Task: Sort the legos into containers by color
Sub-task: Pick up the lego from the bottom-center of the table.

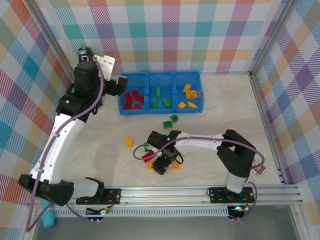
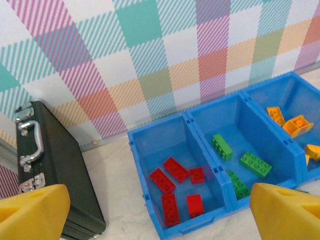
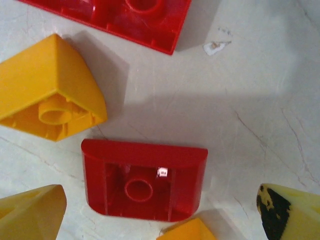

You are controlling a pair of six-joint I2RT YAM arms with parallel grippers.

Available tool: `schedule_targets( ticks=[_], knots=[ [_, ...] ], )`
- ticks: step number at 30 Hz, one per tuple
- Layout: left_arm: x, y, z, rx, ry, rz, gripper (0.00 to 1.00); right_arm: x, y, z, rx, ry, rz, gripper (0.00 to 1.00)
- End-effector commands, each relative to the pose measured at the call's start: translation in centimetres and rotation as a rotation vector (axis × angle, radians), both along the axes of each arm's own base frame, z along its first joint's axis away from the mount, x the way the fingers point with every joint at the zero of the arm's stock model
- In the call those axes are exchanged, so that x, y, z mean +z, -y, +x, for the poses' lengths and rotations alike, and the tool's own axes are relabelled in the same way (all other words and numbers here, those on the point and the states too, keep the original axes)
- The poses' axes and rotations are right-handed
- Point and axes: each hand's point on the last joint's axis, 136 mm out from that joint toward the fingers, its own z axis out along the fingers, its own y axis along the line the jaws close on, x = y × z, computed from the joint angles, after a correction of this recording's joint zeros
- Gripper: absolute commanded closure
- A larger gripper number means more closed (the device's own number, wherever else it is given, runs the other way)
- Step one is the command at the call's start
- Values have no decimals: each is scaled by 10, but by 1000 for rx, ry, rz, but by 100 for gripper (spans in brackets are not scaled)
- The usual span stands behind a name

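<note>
The left gripper (image 2: pixel 160 212) hangs released over the back-left of the table (image 1: pixel 225 110), its yellow fingertips (image 2: pixel 32 212) spread wide with nothing between them. Below it sit the blue containers (image 2: pixel 187 120), with a black case (image 2: pixel 55 170) just beside their left end. The left compartment holds five red bricks (image 2: pixel 176 169), the middle one three green bricks (image 2: pixel 255 164), and the right one several orange bricks (image 2: pixel 295 125). The right gripper (image 1: pixel 162 162) is down low among the loose legos (image 1: pixel 150 160) near the front middle of the table. It too is unclenched, one finger on either side of an upturned red brick (image 3: pixel 145 180) that lies hollow side up, and neither finger looks to be touching it. From so close I cannot quite tell whether the tips rest on the tabletop. An orange sloped brick (image 3: pixel 50 97) lies just beside that red one, apart from it, and a red plate (image 3: pixel 135 17) sits beyond. Two green strays (image 1: pixel 174 118) lie between the pile and the containers, and a yellow brick (image 1: pixel 129 142) lies off to the pile's left.
</note>
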Motion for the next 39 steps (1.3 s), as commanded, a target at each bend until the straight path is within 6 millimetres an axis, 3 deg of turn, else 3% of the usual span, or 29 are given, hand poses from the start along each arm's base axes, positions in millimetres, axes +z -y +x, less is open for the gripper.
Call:
schedule_targets(
  ticks=[1, 9, 17, 21, 24, 29, 35, 39],
  knots=[
    [6, -5, -3, 11, 44, 3, 6, -2, -5, 5, -18, 28, -24, 3],
    [8, -10, -8, 21, 66, 14, 4, -13, 2, 1, -21, 24, -93, 11],
    [7, -14, -12, 29, 82, 23, 3, -16, 8, 2, -15, 37, -133, 39],
    [0, -15, -18, 18, 81, 33, 1, -6, 8, 8, -4, 68, -138, 48],
    [-13, -15, -25, 7, 49, 43, 1, 12, 8, 17, -8, 94, -114, 51],
    [-40, -23, -43, 15, -18, 77, 2, 69, 2, 61, -77, 148, 29, 52],
    [-47, -25, -70, -27, -20, 72, 2, 154, -19, 148, -87, 297, 233, 51],
    [-47, -29, -84, -30, -30, 44, 1, 185, -46, 210, -55, 419, 297, 51]
  ],
)
